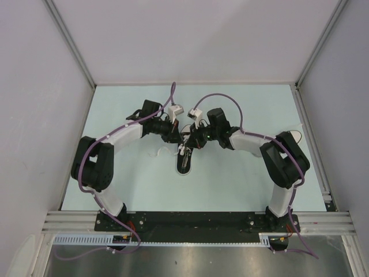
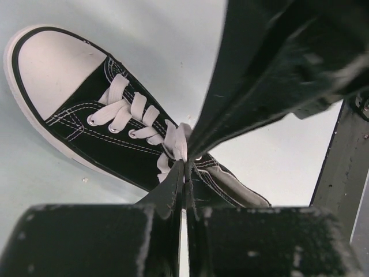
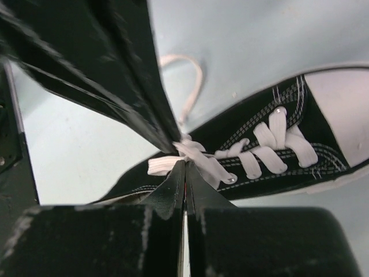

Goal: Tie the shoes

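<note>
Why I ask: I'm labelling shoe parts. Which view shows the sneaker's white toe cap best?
The left wrist view: the toe cap shows whole. The right wrist view cuts it off at the frame's right edge, and in the top view the sneaker is too small to make it out.

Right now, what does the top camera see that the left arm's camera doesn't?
Only the top camera: the whole left arm and right arm, plus a loose lace end on the table left of the shoe. Only the left arm's camera: white stitching and metal lace holes. Both: the black shoe, with the shut left claw and right claw meeting over its laces.
</note>
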`<action>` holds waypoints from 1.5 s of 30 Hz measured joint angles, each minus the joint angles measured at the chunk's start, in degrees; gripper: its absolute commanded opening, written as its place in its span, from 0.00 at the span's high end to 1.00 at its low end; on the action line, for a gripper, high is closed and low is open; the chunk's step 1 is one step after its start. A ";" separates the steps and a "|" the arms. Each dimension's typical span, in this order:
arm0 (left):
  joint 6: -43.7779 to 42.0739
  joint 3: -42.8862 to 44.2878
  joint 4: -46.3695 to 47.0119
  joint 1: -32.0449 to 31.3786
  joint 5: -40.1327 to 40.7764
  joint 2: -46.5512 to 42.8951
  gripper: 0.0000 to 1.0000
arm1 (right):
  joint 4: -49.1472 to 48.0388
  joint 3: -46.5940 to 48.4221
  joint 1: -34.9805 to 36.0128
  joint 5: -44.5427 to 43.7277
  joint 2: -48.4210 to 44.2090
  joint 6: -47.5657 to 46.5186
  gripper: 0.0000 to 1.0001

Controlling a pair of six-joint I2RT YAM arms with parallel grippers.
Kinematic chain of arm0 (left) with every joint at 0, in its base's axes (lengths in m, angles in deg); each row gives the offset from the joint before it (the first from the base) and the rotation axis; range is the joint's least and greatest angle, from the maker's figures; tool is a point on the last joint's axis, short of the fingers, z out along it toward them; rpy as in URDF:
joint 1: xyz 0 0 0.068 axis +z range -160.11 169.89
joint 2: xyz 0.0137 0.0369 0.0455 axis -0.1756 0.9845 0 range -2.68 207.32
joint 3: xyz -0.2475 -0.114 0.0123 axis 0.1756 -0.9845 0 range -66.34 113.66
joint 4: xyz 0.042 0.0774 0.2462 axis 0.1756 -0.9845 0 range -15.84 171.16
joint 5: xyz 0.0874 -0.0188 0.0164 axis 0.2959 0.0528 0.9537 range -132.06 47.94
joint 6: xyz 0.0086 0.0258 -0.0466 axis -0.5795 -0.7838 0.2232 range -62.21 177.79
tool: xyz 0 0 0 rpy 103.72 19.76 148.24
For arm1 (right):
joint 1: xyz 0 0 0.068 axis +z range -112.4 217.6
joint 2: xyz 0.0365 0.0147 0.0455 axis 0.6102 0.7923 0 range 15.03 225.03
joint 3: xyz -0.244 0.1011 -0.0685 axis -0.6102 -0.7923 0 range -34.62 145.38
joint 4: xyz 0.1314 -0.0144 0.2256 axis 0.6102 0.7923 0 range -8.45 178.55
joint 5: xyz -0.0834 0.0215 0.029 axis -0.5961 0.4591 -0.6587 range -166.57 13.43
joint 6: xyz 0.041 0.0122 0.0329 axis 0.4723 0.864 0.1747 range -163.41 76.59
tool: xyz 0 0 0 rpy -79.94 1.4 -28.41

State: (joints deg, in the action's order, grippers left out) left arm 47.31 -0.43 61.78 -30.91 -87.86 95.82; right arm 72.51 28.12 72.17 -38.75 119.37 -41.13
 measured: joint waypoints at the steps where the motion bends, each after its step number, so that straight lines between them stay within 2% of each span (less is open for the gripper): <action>1: -0.02 0.00 0.04 -0.02 -0.11 0.00 0.96 | 0.39 0.00 -0.15 -0.02 0.59 -0.57 1.00; 16: 1.95 -1.77 3.67 -0.04 -1.42 0.00 0.95 | 0.37 0.07 0.20 -2.86 1.42 -2.80 1.00; 19: 1.70 -2.47 3.58 -0.04 -1.49 0.00 0.91 | -0.11 0.07 0.20 -3.21 1.42 -2.67 1.00; 24: -0.07 -3.10 1.25 -0.02 -1.57 -0.02 0.71 | -0.39 0.07 0.39 -4.09 1.49 -2.47 1.00; 25: -0.46 -3.10 0.79 0.07 -1.57 -0.04 0.64 | -0.50 0.07 0.48 -4.20 1.55 -2.45 1.00; 27: -1.07 -3.10 0.15 0.57 -1.81 -0.07 0.59 | -0.74 0.07 0.57 -4.33 1.81 -2.38 1.00; 33: -1.01 -3.08 0.66 3.48 -1.27 -1.25 0.58 | -0.79 0.09 0.59 -4.37 2.10 -2.32 1.00; 40: 0.13 -0.55 3.72 4.68 4.22 0.61 0.65 | -0.70 0.09 0.57 -4.35 2.10 -2.34 1.00; 45: 0.13 2.67 4.13 3.69 5.86 5.40 0.60 | -0.20 0.09 0.28 -3.63 2.10 -2.32 1.00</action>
State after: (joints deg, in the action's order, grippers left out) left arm 47.44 2.24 65.91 -27.22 -82.00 101.22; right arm 72.32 28.21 72.45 -42.38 121.46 -43.45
